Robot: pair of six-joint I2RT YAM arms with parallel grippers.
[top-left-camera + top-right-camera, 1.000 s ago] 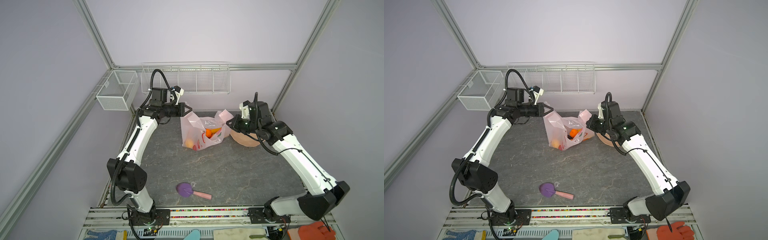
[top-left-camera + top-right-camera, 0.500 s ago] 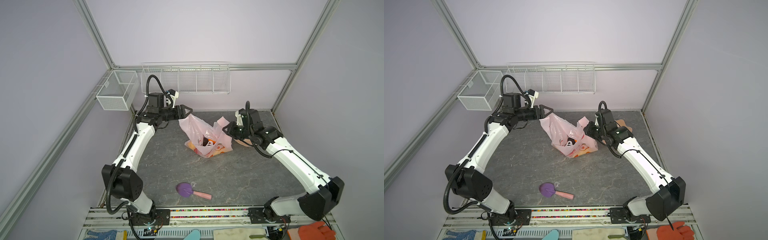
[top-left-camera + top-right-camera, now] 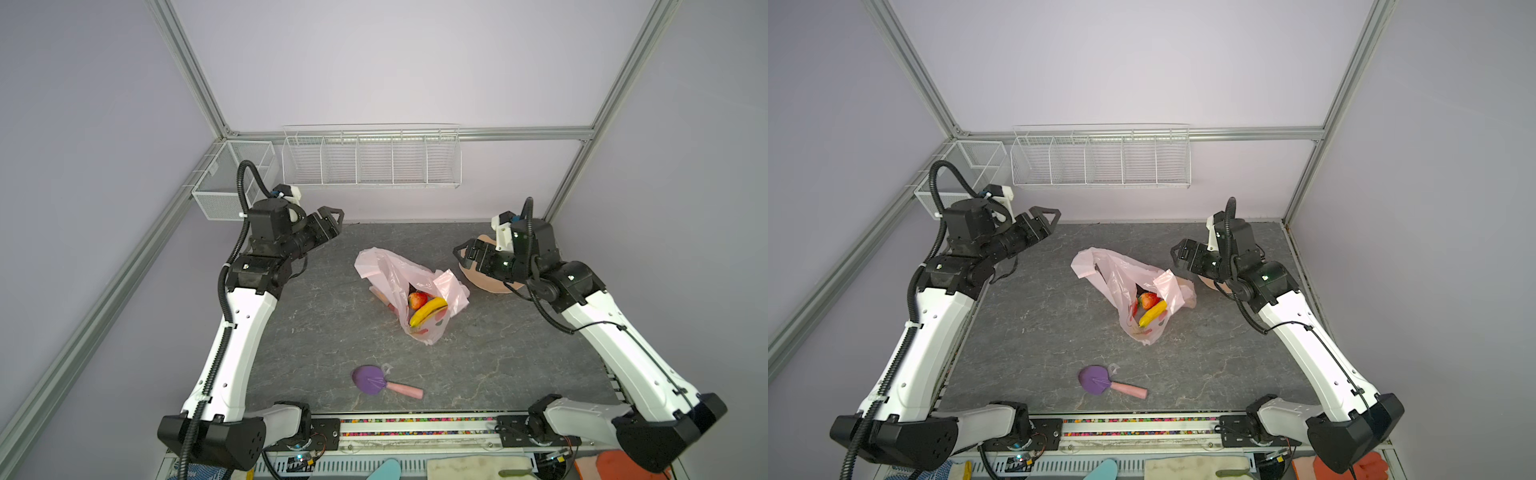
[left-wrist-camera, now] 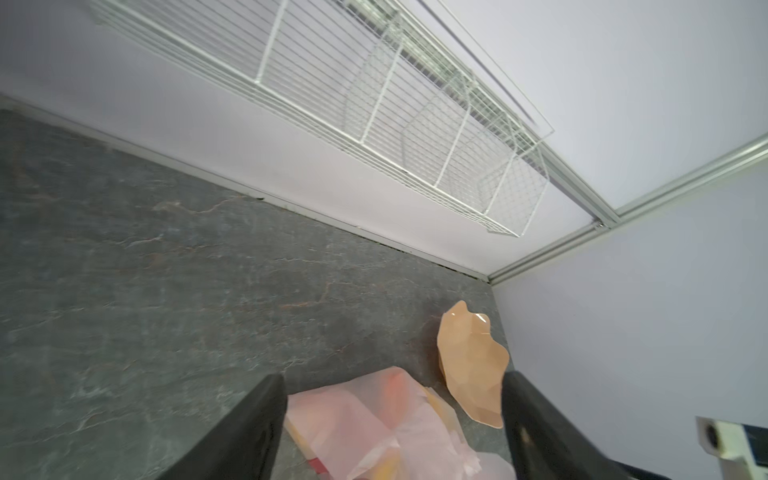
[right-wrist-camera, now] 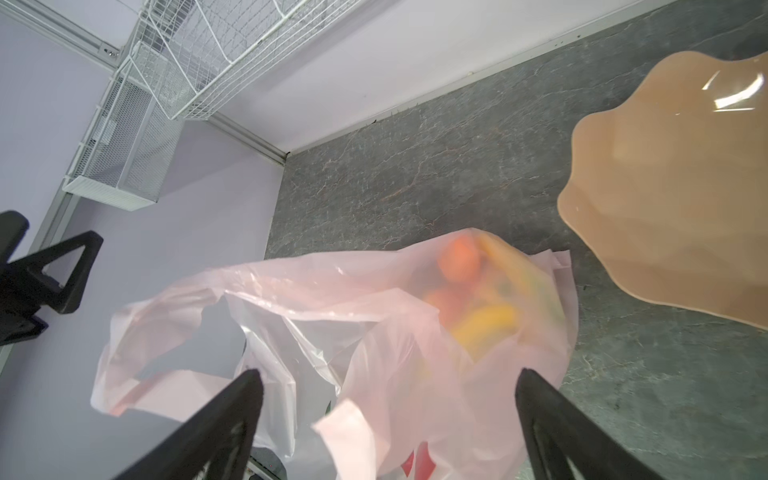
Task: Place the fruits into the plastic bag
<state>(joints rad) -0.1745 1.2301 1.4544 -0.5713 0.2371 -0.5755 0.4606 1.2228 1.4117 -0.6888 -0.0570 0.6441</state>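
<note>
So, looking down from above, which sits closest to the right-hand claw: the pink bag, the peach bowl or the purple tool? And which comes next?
In a top view, starting from the right claw:
1. Peach bowl, right beside the claw, at the back right.
2. Plastic bag, toward the middle of the table.
3. Purple tool, far off near the front edge.

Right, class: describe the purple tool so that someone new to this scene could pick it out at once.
Start at the dark grey table and look toward its near edge in both top views. The purple tool lies flat there alone, nearer than the plastic bag. Only it has a round purple head on a pink handle.
</note>
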